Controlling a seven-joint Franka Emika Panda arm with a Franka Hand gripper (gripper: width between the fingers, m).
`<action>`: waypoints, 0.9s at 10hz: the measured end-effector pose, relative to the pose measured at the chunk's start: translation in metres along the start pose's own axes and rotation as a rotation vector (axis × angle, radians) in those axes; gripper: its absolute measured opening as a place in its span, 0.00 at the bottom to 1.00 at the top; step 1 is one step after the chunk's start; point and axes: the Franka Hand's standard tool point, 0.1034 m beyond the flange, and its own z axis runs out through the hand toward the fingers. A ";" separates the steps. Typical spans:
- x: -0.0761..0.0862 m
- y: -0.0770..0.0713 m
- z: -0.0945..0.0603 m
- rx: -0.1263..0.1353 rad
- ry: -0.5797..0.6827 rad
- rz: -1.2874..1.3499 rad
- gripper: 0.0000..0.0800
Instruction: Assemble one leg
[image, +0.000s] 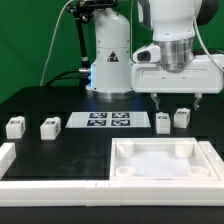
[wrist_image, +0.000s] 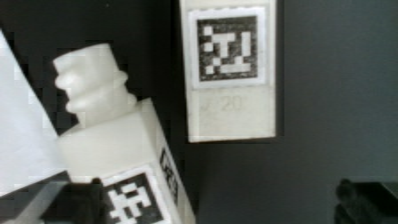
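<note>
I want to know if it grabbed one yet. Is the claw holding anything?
Nothing is held. The claw hangs open above a leg, with its fingers wide apart.

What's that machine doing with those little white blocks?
The robot arm's gripper hangs open above two small white legs, one beside the other, holding nothing. Two more legs sit at the exterior view's left. The large white square piece with corner sockets lies nearer the camera, with no leg in it yet.

You have no legible text but a "20" on one leg: otherwise only coded tags on the marker board (image: 108, 120) and legs (image: 181, 118), and a triangle sign (image: 112, 58) on the arm base (image: 110, 75).
</note>
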 end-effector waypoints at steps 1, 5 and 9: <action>0.002 0.002 0.000 -0.009 -0.025 -0.009 0.81; 0.000 0.007 0.003 -0.030 -0.242 -0.021 0.81; -0.010 0.002 0.004 -0.068 -0.543 0.002 0.81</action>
